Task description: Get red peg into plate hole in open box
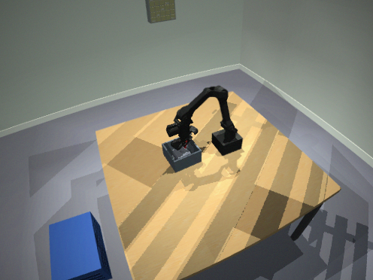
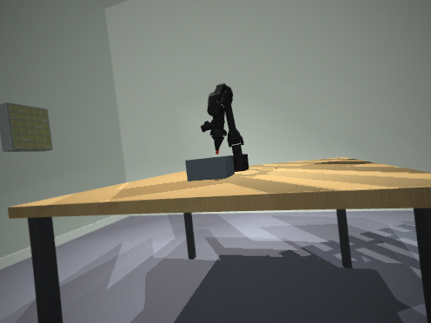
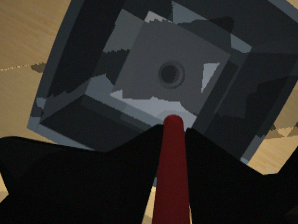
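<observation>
The red peg (image 3: pixel 172 170) (image 2: pixel 217 152) is held between the fingers of my gripper (image 3: pixel 174 133) (image 2: pixel 217 148), which is shut on it. In the exterior view the peg's tip shows just above the rim of the open grey-blue box (image 1: pixel 188 164) (image 2: pixel 208 169) (image 3: pixel 57 65). In the wrist view the peg's end lies over the near edge of the grey plate (image 3: pixel 142 60) at the box's bottom. The round dark hole (image 3: pixel 170 74) in the plate shows beyond the peg's end and is empty. The peg's upper part is hidden by the gripper.
The box stands on the wooden table (image 1: pixel 195 222) (image 2: pixel 152 201), beside the arm's black base (image 1: pixel 227 143) (image 2: pixel 242 162). The box's walls rise around the plate. A blue block (image 1: pixel 75 245) stands on the floor off the table's side.
</observation>
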You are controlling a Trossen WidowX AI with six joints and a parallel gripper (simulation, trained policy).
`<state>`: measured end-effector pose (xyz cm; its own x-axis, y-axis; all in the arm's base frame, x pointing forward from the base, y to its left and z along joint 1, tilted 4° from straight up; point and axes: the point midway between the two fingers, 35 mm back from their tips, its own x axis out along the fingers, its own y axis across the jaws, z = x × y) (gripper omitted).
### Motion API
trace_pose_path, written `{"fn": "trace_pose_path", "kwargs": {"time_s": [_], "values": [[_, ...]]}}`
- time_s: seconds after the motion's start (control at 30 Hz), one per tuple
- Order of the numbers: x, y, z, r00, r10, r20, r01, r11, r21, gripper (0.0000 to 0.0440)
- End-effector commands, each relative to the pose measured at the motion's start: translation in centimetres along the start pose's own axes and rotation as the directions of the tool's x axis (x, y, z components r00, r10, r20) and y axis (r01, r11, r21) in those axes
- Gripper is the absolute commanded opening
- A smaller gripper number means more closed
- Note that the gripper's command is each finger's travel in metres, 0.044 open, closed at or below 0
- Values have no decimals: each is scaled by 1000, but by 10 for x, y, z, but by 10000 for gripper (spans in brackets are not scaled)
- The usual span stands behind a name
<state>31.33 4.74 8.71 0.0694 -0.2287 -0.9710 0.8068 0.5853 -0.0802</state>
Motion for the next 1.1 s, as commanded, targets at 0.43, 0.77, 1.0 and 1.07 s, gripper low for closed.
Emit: {"fn": "trace_pose_path", "kwargs": {"time_s": [0.43, 0.77, 1.0, 1.07], "values": [[52, 4, 32, 995, 17, -98, -26, 995, -95, 31], [70, 9, 42, 987, 27, -158, -49, 989, -138, 204], [62, 25, 58, 980, 65, -189, -90, 988, -125, 372], [60, 31, 63, 977, 80, -198, -105, 987, -123, 419]]}}
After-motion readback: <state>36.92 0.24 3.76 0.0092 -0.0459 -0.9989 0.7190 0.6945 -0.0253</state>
